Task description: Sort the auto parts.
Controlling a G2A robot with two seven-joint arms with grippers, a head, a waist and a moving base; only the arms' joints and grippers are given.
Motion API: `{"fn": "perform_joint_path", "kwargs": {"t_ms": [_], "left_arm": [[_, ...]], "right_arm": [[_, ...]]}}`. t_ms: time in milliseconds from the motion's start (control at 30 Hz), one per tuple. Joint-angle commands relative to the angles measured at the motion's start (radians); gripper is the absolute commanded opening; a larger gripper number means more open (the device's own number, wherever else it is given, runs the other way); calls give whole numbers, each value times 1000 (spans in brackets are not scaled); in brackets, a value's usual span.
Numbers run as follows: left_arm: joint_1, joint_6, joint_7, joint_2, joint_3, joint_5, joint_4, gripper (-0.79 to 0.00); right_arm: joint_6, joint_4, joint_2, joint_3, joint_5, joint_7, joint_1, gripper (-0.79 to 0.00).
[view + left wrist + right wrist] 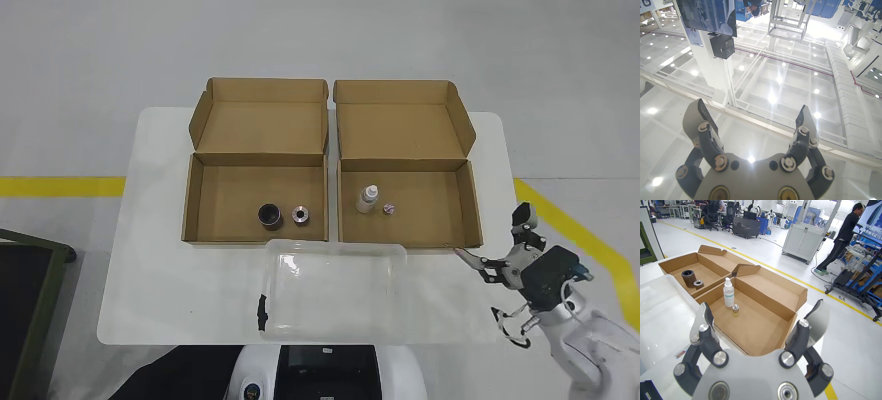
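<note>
I see a black cylinder (269, 214) and a metal ring (300, 213) just beside it in the left cardboard box (192, 200). A spray bottle (368, 198) stands upright with a small capped part (390, 208) near it in the right cardboard box (470, 205). A clear tray (340, 290) lies in front of both boxes on the white table (150, 200). My right pincer (762, 305) hangs wide open by the right box's near outer corner. My left pincer (752, 104), also spread wide, points at the ceiling (783, 79).

Robotics lab hall, yellow floor line (60, 186), desk chairs (710, 211), framed enclosure (804, 238)
</note>
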Motion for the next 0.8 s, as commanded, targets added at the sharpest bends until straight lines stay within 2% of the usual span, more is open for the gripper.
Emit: {"fn": "perform_joint_path", "kwargs": {"t_ms": [0,167,767], "left_arm": [[0,0,0,0,0,0,0,0],[0,0,0,0,0,0,0,0],[0,0,0,0,0,0,0,0]], "right_arm": [[-6,-2,0,0,-1,-7,-9,0],[-45,-2,4,-16,-30,-15,-18,0],[-45,-2,4,-16,-30,-15,-18,0]]}}
